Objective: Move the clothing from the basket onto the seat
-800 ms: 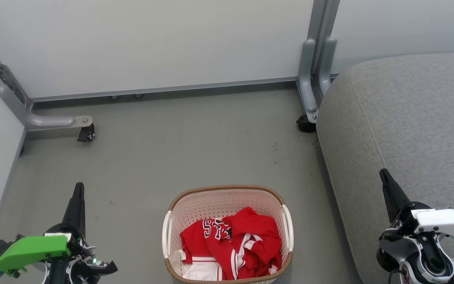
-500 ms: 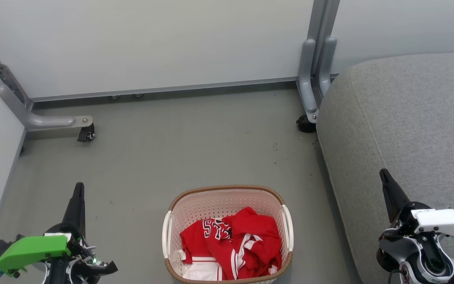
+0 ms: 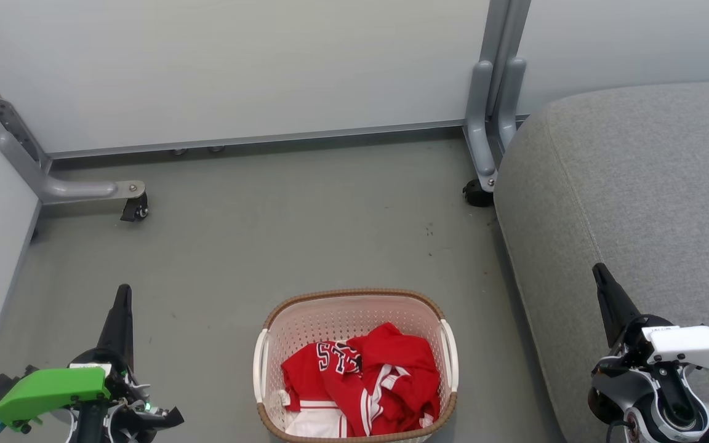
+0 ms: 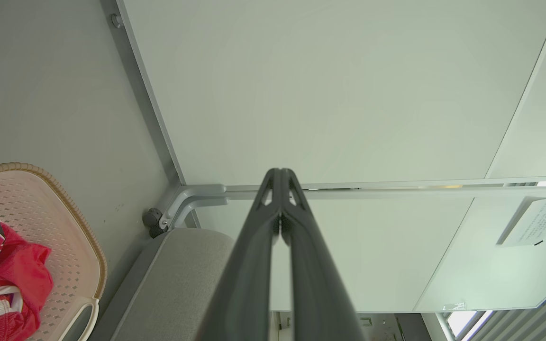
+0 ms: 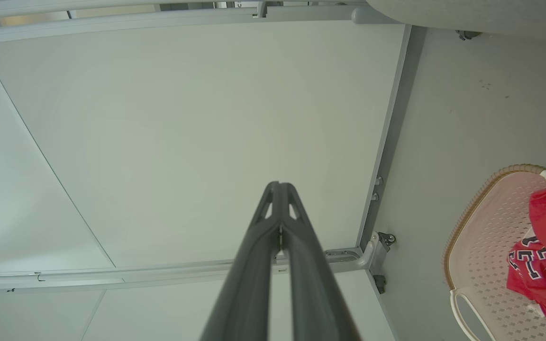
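A cream perforated basket (image 3: 354, 301) with a brown rim stands on the grey floor at the bottom centre. Crumpled red clothing (image 3: 367, 381) with white stripes and black-and-white lettering lies inside it. The large light-grey seat (image 3: 637, 184) fills the right side. My left gripper (image 3: 123, 290) is shut and empty, left of the basket. My right gripper (image 3: 597, 269) is shut and empty over the seat's left part. The left wrist view shows the shut gripper (image 4: 280, 171), the basket (image 4: 64, 203), the clothing (image 4: 7, 265) and the seat (image 4: 178, 279). The right wrist view shows the shut gripper (image 5: 279, 183), the basket (image 5: 481, 227) and the clothing (image 5: 545, 265).
Pale partition panels (image 3: 237, 67) close off the back and left. Their grey metal feet with black castors (image 3: 135, 209) (image 3: 476, 194) stand on the floor. Open grey floor (image 3: 305, 234) lies between the basket and the panels.
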Motion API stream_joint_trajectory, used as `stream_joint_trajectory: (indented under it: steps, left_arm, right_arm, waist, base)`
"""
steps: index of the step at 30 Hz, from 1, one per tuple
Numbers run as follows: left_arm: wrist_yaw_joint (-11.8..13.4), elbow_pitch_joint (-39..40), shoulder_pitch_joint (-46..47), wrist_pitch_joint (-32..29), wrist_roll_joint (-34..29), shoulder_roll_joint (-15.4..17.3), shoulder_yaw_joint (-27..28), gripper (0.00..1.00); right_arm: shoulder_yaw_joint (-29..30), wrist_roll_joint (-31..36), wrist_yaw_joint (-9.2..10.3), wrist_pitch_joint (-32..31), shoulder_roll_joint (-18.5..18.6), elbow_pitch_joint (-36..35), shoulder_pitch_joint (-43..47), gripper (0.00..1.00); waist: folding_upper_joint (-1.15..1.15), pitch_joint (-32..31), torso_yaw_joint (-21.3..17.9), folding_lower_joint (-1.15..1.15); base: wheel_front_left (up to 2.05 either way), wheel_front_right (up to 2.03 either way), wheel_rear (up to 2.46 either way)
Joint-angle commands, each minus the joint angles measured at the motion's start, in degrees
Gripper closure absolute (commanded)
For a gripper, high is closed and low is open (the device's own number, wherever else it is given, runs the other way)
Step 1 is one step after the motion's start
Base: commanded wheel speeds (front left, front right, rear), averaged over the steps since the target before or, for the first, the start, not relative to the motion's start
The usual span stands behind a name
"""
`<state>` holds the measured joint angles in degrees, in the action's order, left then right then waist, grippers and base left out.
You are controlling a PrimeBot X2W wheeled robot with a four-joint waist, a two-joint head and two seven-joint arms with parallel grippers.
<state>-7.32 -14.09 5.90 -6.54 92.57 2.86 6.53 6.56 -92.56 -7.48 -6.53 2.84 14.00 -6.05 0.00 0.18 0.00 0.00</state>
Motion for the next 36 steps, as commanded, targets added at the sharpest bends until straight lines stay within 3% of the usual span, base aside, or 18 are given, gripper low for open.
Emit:
stream_joint_trajectory:
  steps: [1, 10, 11, 21, 36]
  left_arm:
    - [-0.4, 0.0, 0.9, -0.1, -0.3, 0.1, 0.0, 1.0]
    - [-0.4, 0.0, 0.9, -0.1, -0.3, 0.1, 0.0, 1.0]
    - [0.0, 0.0, 0.0, 0.0, 0.0, 0.0, 0.0, 0.0]
    - [0.1, -0.3, -1.5, 2.1, -3.4, 0.0, -1.9, 0.0]
    - [2.5, 4.0, -3.0, 6.0, -25.2, -0.2, -5.1, 0.0]
  right_arm:
    - [0.0, 0.3, -0.02, -0.1, 0.1, 0.1, -0.5, 1.0]
    - [0.0, 0.3, -0.02, -0.1, 0.1, 0.1, -0.5, 1.0]
    - [0.0, 0.0, 0.0, 0.0, 0.0, 0.0, 0.0, 0.0]
    - [-2.5, 2.9, 0.01, 2.1, 0.2, 0.5, 1.5, 0.0]
    - [-5.3, 26.8, 0.0, 6.0, -0.1, -2.5, 2.9, 0.0]
  waist:
    - [0.0, 0.0, 0.0, 0.0]
    - [0.0, 0.0, 0.0, 0.0]
    - [0.0, 0.0, 0.0, 0.0]
    - [0.0, -0.1, 0.0, 0.0]
    - [0.0, -0.4, -0.2, 0.0]
  base:
    - [0.0, 0.0, 0.0]
    - [0.0, 0.0, 0.0]
    - [0.0, 0.0, 0.0]
    - [0.0, 0.0, 0.0]
    - [0.0, 0.0, 0.0]
